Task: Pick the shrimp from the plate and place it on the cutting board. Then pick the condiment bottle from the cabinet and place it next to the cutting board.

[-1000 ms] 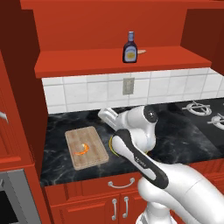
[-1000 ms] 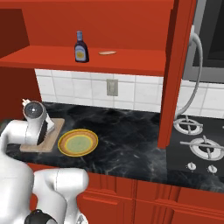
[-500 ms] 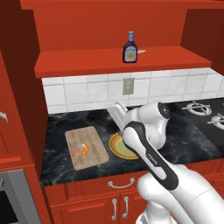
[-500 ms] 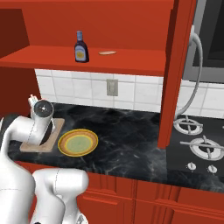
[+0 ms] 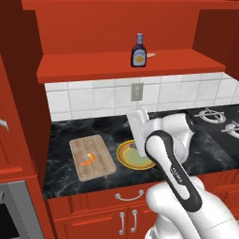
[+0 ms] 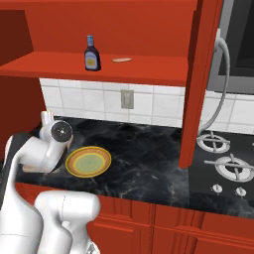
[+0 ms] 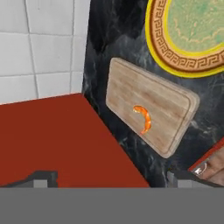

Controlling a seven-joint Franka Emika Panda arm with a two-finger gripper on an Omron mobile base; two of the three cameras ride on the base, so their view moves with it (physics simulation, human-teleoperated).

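The orange shrimp [image 5: 87, 158] [image 7: 143, 119] lies on the tan cutting board [image 5: 100, 164] [image 7: 131, 89], left of the yellow-rimmed plate [image 5: 122, 154] [image 6: 74, 159] [image 7: 175, 57], which holds nothing. My gripper [image 5: 136, 115] [image 6: 47, 118] [image 7: 111, 177] hangs open and empty above the plate's near-left side, tilted up off the counter; its tips stand wide apart in the hand view. The dark condiment bottle [image 5: 138, 50] [image 6: 91, 53] stands upright on the red cabinet shelf [image 5: 116, 70] [image 6: 49, 67], well above and behind the hand.
A small flat tan thing [image 5: 151, 55] [image 6: 121, 60] lies on the shelf right of the bottle. Stove burners [image 5: 210, 114] [image 6: 216, 144] sit to the right. A red upright panel [image 6: 191, 99] divides counter from stove. A wall outlet [image 5: 136, 92] is behind the plate.
The hand has swung right and slightly up, from beside the board to over the plate. The shrimp stays on the board and the jaws remain open.
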